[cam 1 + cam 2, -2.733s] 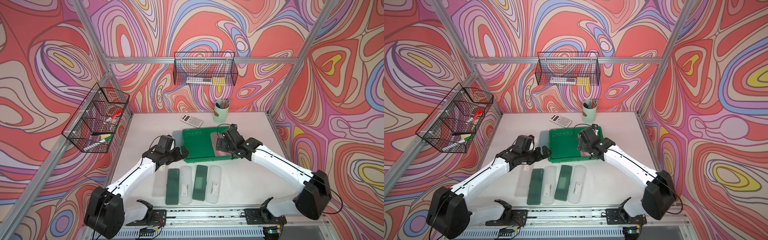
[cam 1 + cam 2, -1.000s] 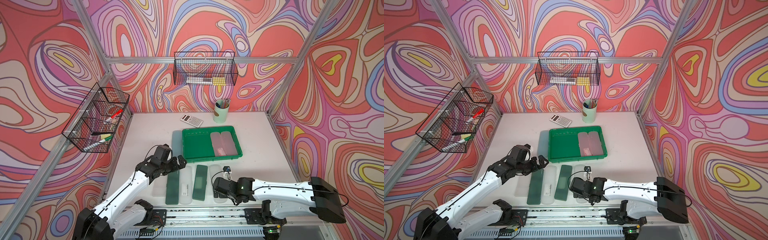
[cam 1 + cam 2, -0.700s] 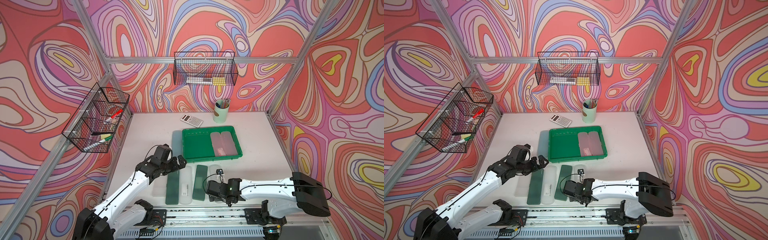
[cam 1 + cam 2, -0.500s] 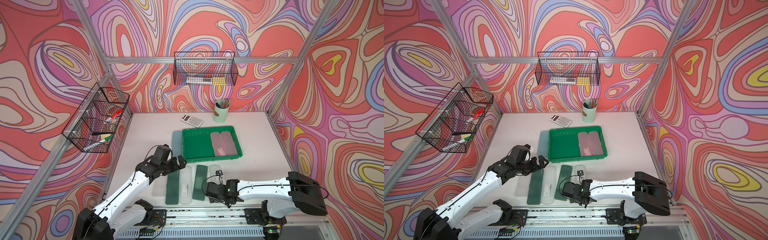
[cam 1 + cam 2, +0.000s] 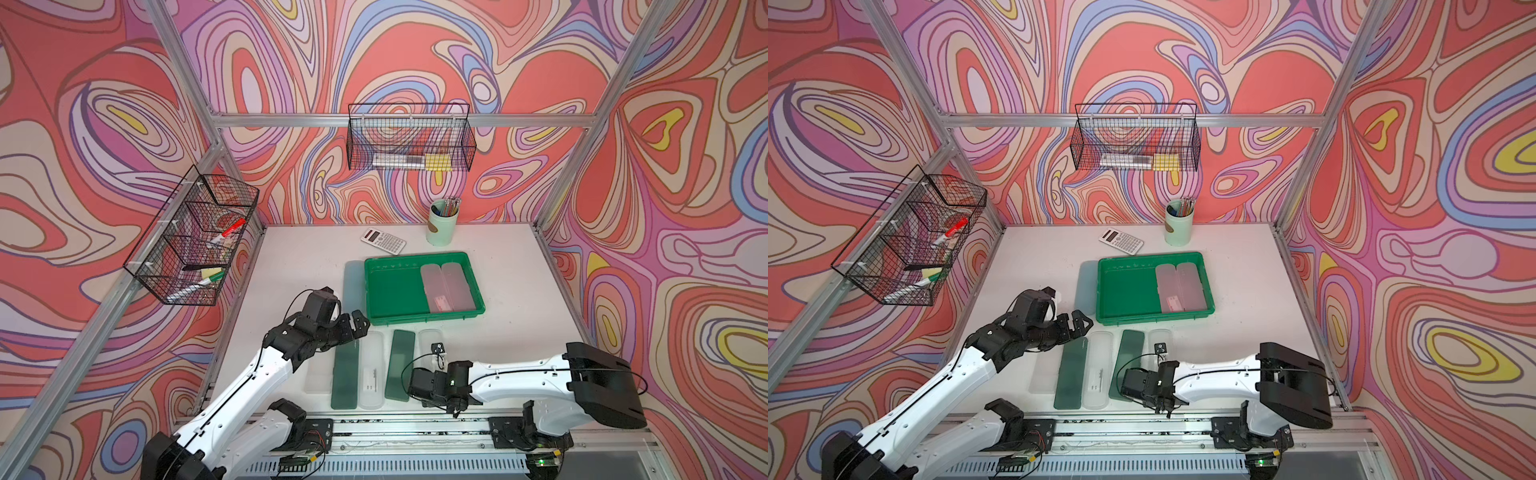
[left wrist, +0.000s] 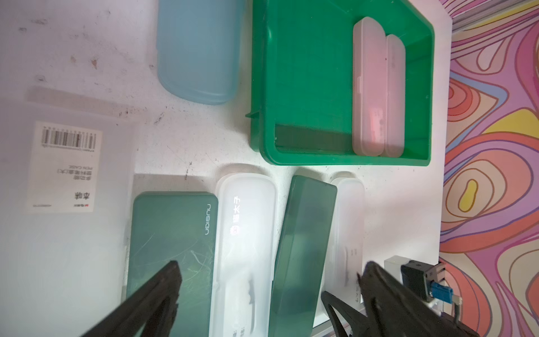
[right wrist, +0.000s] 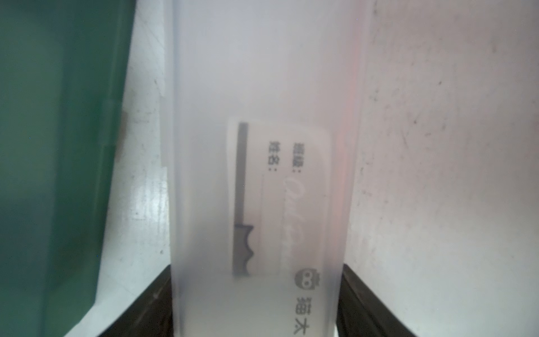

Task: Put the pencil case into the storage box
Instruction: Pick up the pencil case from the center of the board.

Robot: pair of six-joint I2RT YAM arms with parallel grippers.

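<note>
- The right gripper [image 7: 256, 267], which hung wide open a second ago, has drawn its jaws in against both long sides of the frosted pencil case [image 7: 262, 87].
- That case lies on the table [image 5: 511, 291] just in front of the storage box [image 5: 424, 319], not inside.
- The left gripper [image 5: 356, 327] stays spread open, empty, just off the box's near corner.

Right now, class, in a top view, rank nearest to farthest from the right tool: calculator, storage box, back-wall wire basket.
1. Storage box, just beyond the right tool.
2. Calculator, behind the box.
3. Wire basket, hanging high at the back.
</note>
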